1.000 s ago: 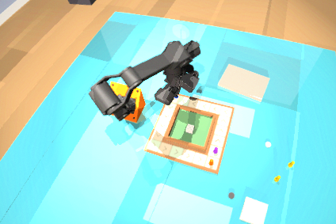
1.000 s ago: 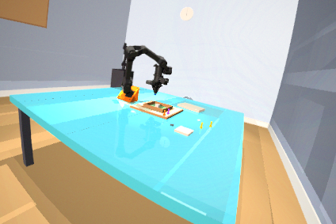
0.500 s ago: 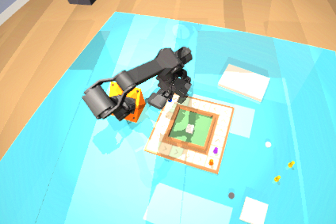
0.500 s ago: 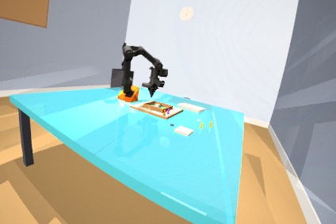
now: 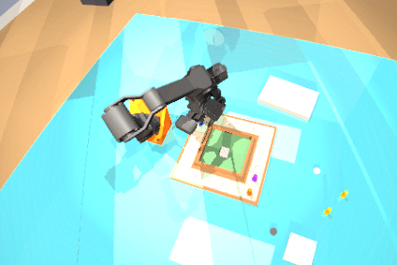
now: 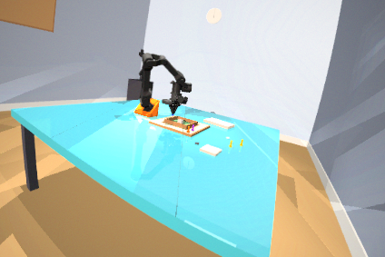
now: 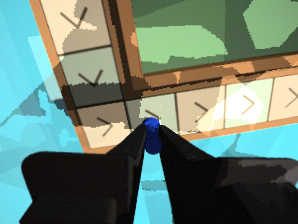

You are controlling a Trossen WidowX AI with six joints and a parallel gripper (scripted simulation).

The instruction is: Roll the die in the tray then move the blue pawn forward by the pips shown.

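My gripper [image 5: 201, 125] [image 6: 172, 113] [image 7: 151, 130] is shut on the blue pawn [image 5: 201, 124] [image 7: 151, 125]. In the wrist view the pawn's head shows between the fingertips, over the track square beside the near-left corner square; its base is hidden, so I cannot tell whether it touches the board [image 5: 184, 170] [image 7: 190, 120]. The pale die [image 5: 224, 152] lies inside the brown-walled tray [image 5: 250, 156] [image 7: 200, 71]; its pips are too small to read. The purple pawn [image 5: 255, 178] [image 6: 192, 127] and orange pawn [image 5: 249, 192] [image 6: 188, 130] stand near the far corner of the track.
A large white block [image 5: 288, 97] [image 6: 219, 123] and a smaller one [image 5: 300, 249] [image 6: 211, 150] lie beyond the board. Two yellow pawns [image 5: 344, 194] [image 5: 328, 212], a white round piece [image 5: 316, 170] and a grey one [image 5: 273, 231] are also on the table.
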